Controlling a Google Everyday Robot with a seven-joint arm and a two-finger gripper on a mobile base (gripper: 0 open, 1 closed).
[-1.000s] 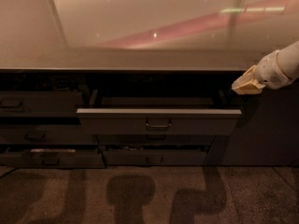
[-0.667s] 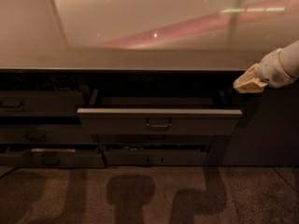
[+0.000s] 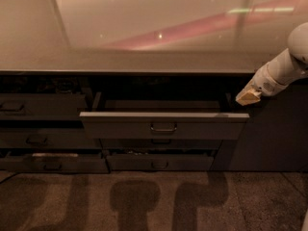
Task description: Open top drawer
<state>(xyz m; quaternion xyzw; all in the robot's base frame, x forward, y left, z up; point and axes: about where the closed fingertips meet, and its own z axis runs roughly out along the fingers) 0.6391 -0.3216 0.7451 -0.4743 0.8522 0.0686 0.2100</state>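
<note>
Moved since the earlier frame: pincer (image 3: 249,96), now lower and a little further left, closer to the right end of the drawer; the drawer itself unchanged in position. Item 1, top drawer (image 3: 120,125): widest dark grey front in the middle column, standing out toward the near side, with a dark gap showing behind its pale top edge. Its pull handle (image 3: 163,127) is central on the front, with nothing on it. Item 2, pincer: pale tip on a white arm (image 3: 284,66) that enters from the right. It sits just under the near edge of the table (image 3: 96,57), just above and beside the drawer's right corner. It is together; whether it touches the drawer cannot be told. Item 3, other fronts: left column drawers (image 3: 38,107) and a lower middle drawer (image 3: 161,163), all set further back than the top drawer. Status, by judgement: the opening looks largely done. What may remain is any further pull-out and drawing the arm clear. Clearances: the table edge is close above the pincer, the drawer's right rim close below, and a dark side panel (image 3: 274,138) stands to the right. Open room lies toward the near side, over the floor (image 3: 144,201).
</note>
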